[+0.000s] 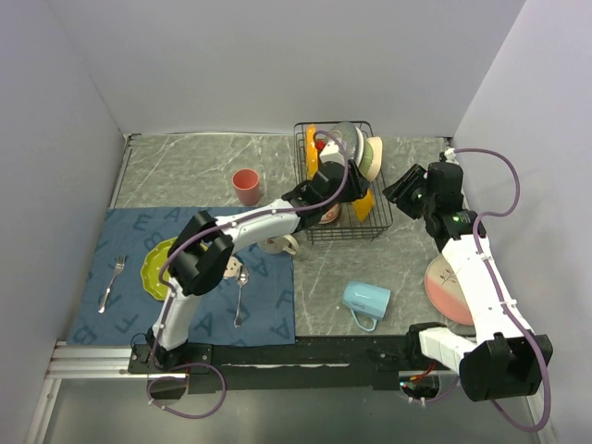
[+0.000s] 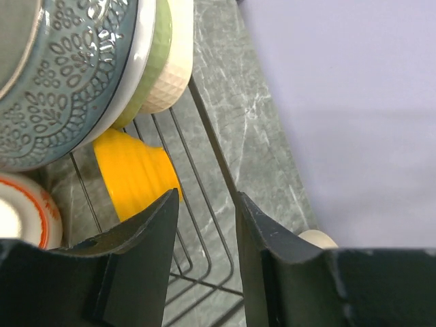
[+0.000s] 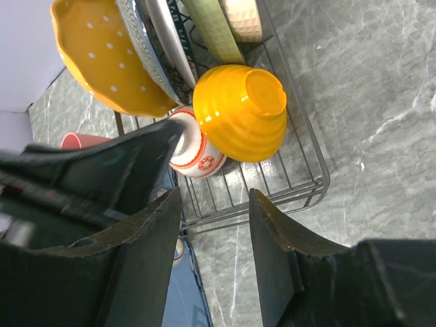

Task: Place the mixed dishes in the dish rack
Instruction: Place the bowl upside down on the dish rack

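Marbled bench (image 1: 407,268): left tool (image 2: 206,201), parted and empty, over dish rack (image 1: 344,233); pink cup (image 1: 246,185) lies leftward, nearer this arm.

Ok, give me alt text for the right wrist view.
The right gripper, jaws open, faces the dish rack, which holds an orange bowl, a small red-patterned dish and an orange scalloped plate beside other upright plates.

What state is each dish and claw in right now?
Left claw: open, empty.
Right claw: open, empty.
Orange ribbed bowl: on its side in the black wire dish rack.
Orange scalloped plate: standing on edge in rack.
Light-blue mug: lying on its side.
Pink cup: upright.
Lime-green plate: flat.
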You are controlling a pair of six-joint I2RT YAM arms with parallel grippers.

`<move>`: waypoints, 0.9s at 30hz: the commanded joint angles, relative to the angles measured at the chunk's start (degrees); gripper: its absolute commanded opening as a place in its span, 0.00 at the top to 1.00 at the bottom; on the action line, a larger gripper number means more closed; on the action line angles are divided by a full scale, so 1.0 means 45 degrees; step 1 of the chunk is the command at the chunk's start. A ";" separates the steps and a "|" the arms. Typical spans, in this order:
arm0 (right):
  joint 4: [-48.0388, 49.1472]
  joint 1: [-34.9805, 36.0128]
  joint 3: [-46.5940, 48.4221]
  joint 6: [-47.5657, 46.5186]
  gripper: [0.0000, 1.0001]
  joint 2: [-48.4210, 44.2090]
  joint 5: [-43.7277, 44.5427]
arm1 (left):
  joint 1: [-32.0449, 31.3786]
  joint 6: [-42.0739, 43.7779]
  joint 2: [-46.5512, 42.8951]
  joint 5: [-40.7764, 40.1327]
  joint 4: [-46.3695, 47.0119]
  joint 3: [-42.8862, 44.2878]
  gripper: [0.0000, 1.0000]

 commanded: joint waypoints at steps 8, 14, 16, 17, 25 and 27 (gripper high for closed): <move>0.0098 -0.0134 0.0325 0.0018 0.48 -0.0310 0.0217 | 0.0430 0.0501 0.1831 0.0407 -0.0415 0.1276 0.57; 0.0274 -0.0134 0.0189 0.0077 0.48 -0.0174 0.0061 | 0.0450 0.0403 0.2067 0.0232 -0.0845 0.0535 0.63; 0.0294 -0.0154 0.0130 0.0115 0.48 -0.0115 0.0021 | 0.0450 0.0422 0.1852 0.0173 -0.0690 0.0067 0.63; 0.0352 -0.0134 0.0149 0.0116 0.48 -0.0114 0.0002 | 0.0450 0.0442 0.1755 0.0153 -0.0534 -0.0051 0.63; 0.0509 -0.0134 0.0207 -0.0176 0.48 0.0742 -0.0720 | 0.0430 0.0598 0.1129 -0.0100 -0.0631 -0.0324 0.63; 0.0373 -0.0115 0.0344 -0.0314 0.48 0.1172 -0.1032 | 0.0450 0.0560 0.0876 -0.0159 -0.0611 -0.0559 0.63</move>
